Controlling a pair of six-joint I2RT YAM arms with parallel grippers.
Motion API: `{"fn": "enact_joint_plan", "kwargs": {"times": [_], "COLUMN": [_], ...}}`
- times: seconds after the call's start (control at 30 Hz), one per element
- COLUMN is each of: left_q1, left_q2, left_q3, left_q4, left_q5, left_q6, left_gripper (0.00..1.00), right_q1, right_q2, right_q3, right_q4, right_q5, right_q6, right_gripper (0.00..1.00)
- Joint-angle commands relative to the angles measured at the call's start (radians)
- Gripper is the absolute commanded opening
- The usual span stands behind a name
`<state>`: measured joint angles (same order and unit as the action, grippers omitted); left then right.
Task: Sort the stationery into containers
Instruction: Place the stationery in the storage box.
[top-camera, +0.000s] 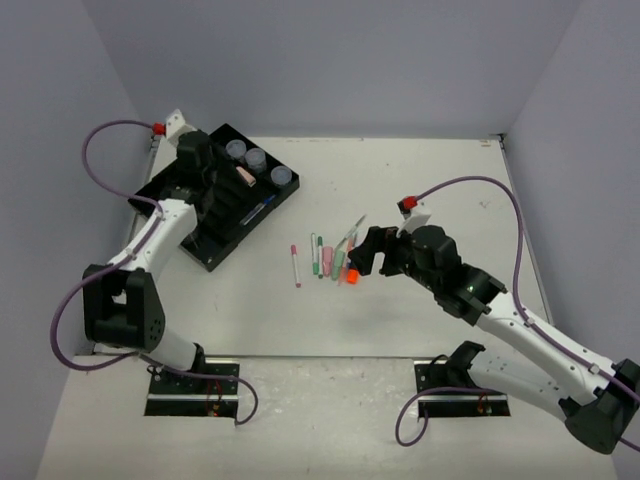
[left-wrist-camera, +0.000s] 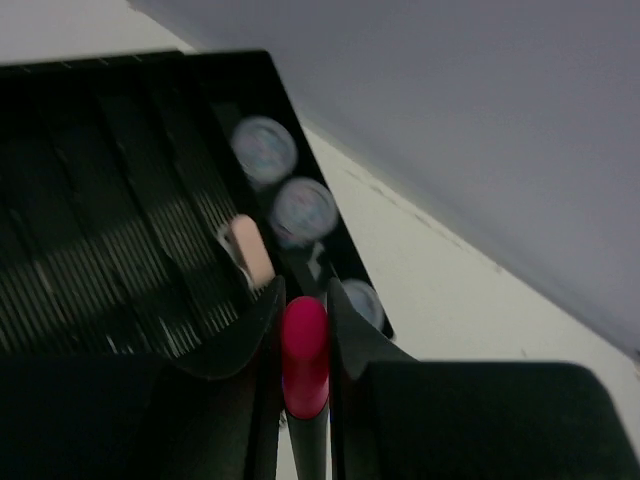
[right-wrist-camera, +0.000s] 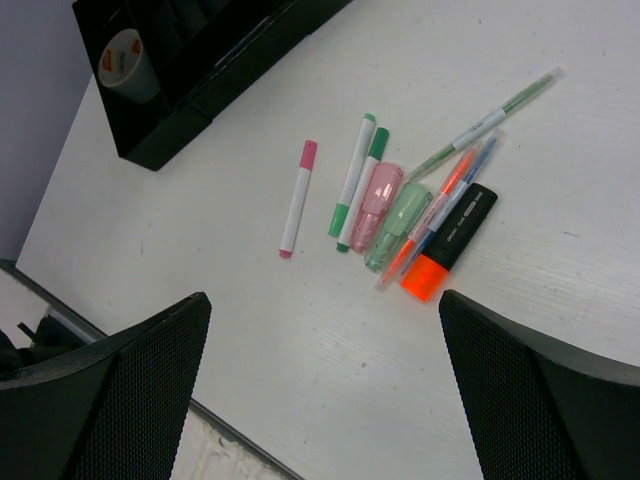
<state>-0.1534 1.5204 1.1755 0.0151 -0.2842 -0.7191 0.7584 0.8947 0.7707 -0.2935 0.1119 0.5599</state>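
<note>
My left gripper (top-camera: 205, 178) (left-wrist-camera: 303, 300) is shut on a black pen with a red cap (left-wrist-camera: 305, 350) and holds it over the black divided tray (top-camera: 225, 250) (left-wrist-camera: 120, 260). Three round greyish jars (top-camera: 256, 159) (left-wrist-camera: 303, 207) and a pink-white stapler-like piece (top-camera: 243, 174) (left-wrist-camera: 250, 250) sit in the tray's far end. My right gripper (top-camera: 365, 255) (right-wrist-camera: 322, 300) is open and empty, high above a row of pens on the table: a pink-capped pen (right-wrist-camera: 297, 198), two green ones (right-wrist-camera: 352, 175), pink (right-wrist-camera: 375, 205) and green (right-wrist-camera: 398, 225) stubby markers, and an orange-black highlighter (right-wrist-camera: 450, 240).
A blue pen (top-camera: 258, 212) lies in one tray compartment. A long thin green pen (right-wrist-camera: 490, 120) lies at an angle behind the row. Purple walls close in the table on three sides. The table's near edge (right-wrist-camera: 100, 350) runs nearer to me than the right gripper.
</note>
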Motion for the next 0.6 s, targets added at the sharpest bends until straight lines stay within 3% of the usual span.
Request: {"fn": "enact_joint_plan", "kwargs": {"times": [0.0, 0.23, 0.57], "left_q1": [0.085, 0.152, 0.153], "left_q2": [0.160, 0.402, 0.553], "left_q3": [0.119, 0.279, 0.295], "left_q4": [-0.035, 0.008, 0.092], "left_q5": [-0.216, -0.155, -0.065], "left_q6": [0.025, -0.066, -0.137], "left_gripper": [0.00, 0.00, 0.00], "right_q1": [-0.007, -0.013, -0.016], "right_q2": [-0.020, -0.037, 0.009], "right_q3": [-0.028, -0.063, -0.076], "right_q4": [-0.013, -0.005, 0.022], "right_q5": [0.025, 0.027, -0.006], "right_q6": [-0.013, -0.027, -0.031], "right_gripper": [0.99, 0.99, 0.99]}}
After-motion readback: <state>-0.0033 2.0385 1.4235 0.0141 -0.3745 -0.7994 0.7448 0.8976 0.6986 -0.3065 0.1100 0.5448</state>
